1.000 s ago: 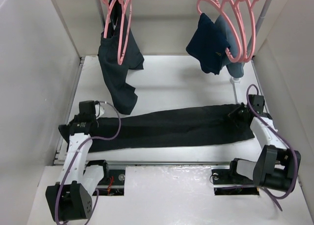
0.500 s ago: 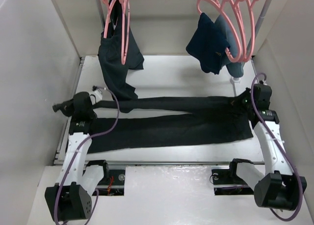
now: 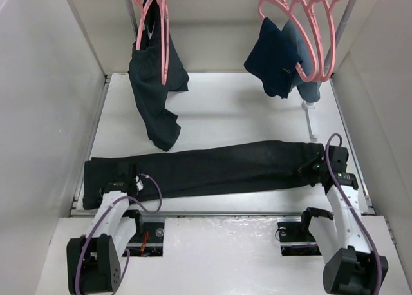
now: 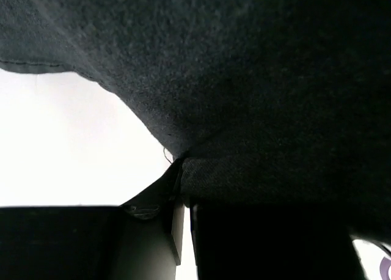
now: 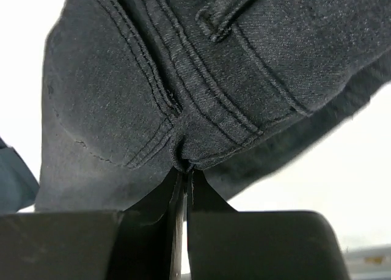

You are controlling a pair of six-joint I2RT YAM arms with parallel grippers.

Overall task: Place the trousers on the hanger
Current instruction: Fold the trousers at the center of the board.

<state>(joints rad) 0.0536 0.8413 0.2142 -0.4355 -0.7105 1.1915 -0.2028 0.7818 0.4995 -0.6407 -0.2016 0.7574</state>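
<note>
The trousers [image 3: 212, 169] lie flat on the table [image 3: 257, 108], spanning from the left gripper [image 3: 122, 178], clamped on the leg end, to the right gripper [image 3: 315, 168], clamped on the waistband, whose stitched seams only the right wrist view resolves.

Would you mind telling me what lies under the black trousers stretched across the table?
Only the white table shows around the trousers. The left gripper and right gripper pinch their ends; anything beneath the fabric is hidden.
</note>
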